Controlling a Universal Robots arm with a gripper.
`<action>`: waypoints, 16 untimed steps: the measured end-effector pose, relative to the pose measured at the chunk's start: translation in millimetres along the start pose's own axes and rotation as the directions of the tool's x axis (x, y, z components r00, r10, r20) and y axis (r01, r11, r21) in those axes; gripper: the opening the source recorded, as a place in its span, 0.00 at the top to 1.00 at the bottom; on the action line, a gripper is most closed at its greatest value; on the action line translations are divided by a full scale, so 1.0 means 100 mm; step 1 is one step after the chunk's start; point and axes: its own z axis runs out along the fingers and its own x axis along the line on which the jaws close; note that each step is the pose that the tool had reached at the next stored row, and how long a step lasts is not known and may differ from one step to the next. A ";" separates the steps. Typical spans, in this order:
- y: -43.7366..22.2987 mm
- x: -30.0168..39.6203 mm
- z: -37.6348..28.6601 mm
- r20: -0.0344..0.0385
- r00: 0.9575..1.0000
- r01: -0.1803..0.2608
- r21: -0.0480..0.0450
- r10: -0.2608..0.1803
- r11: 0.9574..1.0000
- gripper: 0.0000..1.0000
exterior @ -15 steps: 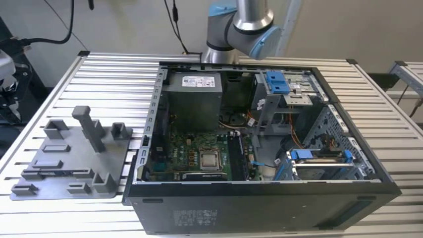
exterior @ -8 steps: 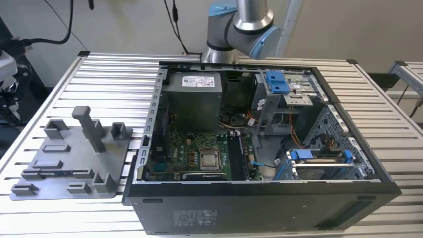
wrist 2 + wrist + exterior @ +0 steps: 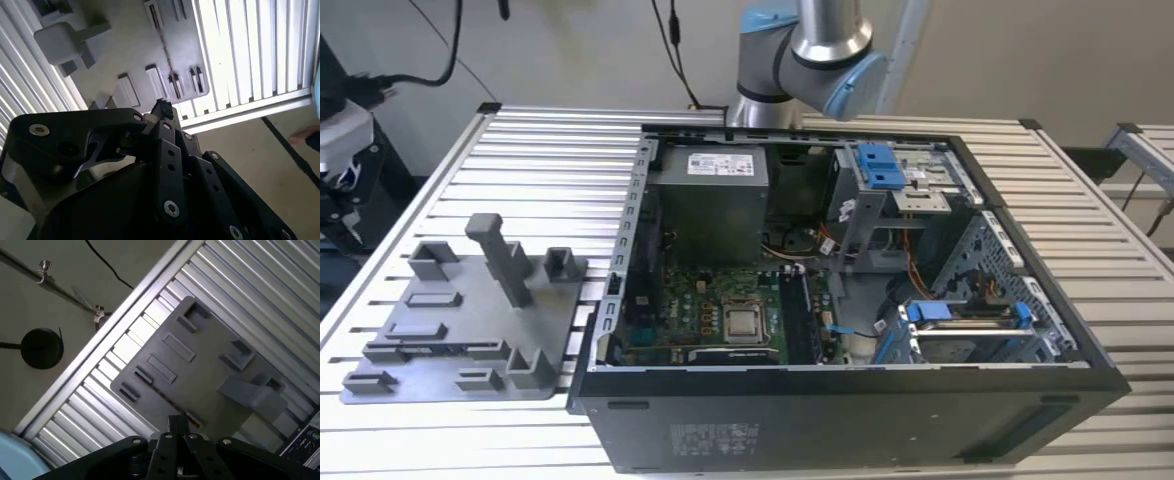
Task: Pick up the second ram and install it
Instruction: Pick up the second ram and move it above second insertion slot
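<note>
Open black metal computer case (image 3: 854, 425) holds a green circuit board (image 3: 707, 300). Black gripper (image 3: 177, 421), jaws closed together, hangs over a ridged grey plastic plate (image 3: 200, 375).

You have a ribbed aluminium table (image 3: 534, 150) before a plain beige wall (image 3: 574, 50); black cables (image 3: 676, 45) hang down it.

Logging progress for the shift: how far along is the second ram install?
Done: nothing confirmed; I cannot tell what the motherboard slots in the open case hold. In hand: the gripper, shut and seemingly empty, hangs over the grey fixture plate in the first wrist view. Left: both pick-up and seating of the second ram.
</note>
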 end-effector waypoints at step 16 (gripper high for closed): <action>-0.003 0.001 0.054 -0.005 0.958 0.287 0.001 -0.287 0.958 0.89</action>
